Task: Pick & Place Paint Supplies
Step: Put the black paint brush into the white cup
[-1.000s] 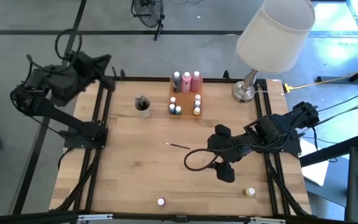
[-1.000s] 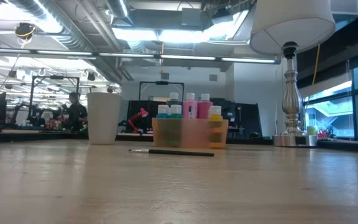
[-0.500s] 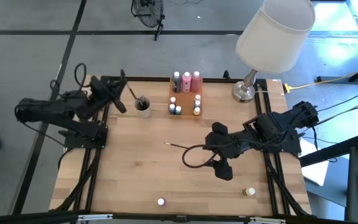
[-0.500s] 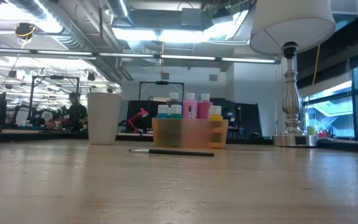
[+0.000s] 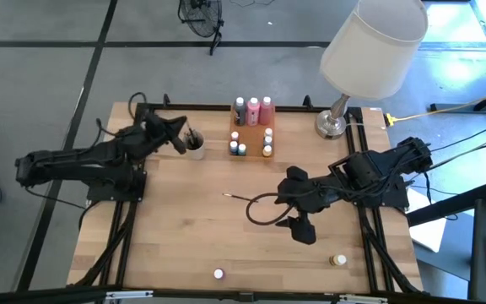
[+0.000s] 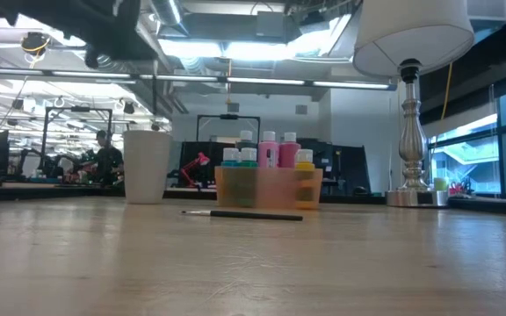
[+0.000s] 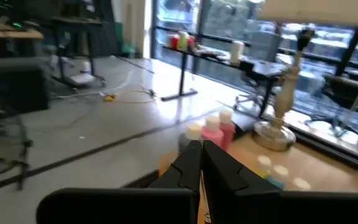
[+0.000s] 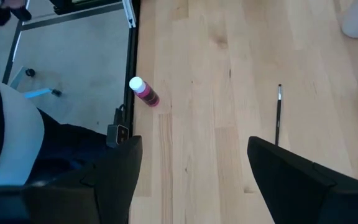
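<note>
- Left end effector [image 5: 178,129], clenched, hangs at the table's far edge beside the small round white cup [image 5: 194,144].
- Right end effector [image 5: 287,205], fingers spread and empty, over bare pale-wood table [image 5: 184,228].
- Thin dark paintbrush [image 5: 241,198] lies mid-table, open room around it.
- Pink squeeze bottles [image 5: 260,111] stand in the translucent orange tray [image 5: 251,133].

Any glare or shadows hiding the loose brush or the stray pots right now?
High view: even light, the brush shows plainly on the wood. Low view: bright ceiling lights glare behind the tray, yet the brush reads dark against the table. Right wrist view: no glare; the pink pot shows ahead of the open right end effector.
</note>
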Available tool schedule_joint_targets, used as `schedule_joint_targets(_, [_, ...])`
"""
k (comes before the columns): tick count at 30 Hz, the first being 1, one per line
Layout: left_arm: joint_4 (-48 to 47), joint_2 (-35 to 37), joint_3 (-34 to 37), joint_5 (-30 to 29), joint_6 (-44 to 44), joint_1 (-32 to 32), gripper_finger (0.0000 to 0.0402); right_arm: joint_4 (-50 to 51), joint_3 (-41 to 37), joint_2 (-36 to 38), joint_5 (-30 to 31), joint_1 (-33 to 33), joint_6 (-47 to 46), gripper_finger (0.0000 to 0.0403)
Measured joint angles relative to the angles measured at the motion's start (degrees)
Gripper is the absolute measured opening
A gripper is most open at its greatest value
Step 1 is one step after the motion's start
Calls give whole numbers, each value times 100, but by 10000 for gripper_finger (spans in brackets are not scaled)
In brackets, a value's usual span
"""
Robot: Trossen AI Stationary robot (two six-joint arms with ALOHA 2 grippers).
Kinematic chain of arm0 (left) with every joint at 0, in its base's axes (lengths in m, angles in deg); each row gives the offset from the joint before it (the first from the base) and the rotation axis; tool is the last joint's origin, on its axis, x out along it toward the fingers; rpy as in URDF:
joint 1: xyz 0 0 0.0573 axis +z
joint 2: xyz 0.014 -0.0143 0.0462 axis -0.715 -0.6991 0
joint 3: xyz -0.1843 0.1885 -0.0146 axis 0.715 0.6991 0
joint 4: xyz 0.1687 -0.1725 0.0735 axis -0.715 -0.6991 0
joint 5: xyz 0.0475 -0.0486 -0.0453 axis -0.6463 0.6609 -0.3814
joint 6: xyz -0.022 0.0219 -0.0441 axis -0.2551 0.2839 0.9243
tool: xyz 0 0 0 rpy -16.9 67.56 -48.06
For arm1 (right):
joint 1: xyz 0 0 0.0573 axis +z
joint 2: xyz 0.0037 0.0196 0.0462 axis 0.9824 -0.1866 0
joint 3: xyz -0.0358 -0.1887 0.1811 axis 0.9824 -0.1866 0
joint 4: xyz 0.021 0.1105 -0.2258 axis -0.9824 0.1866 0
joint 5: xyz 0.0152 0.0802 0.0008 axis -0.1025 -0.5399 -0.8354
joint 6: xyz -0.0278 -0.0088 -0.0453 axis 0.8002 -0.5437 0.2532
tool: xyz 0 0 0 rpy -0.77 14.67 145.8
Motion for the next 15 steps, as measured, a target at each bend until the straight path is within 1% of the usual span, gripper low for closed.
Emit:
schedule_joint_targets(3, [308, -220, 146, 513, 55, 239, 3, 2, 0, 0, -22, -17, -3, 295])
schedule_joint_targets(7, [52, -475, 209, 766, 43, 439, 3, 8, 0, 0, -39, -15, -16, 295])
schedule_joint_targets(11, [89, -695, 209, 1062, -182, 549, 3, 22, 0, 0, -37, -16, -38, 295])
schedule_joint_targets(15, [91, -886, 206, 1147, -361, 690, 3, 20, 0, 0, -52, -56, -40, 295])
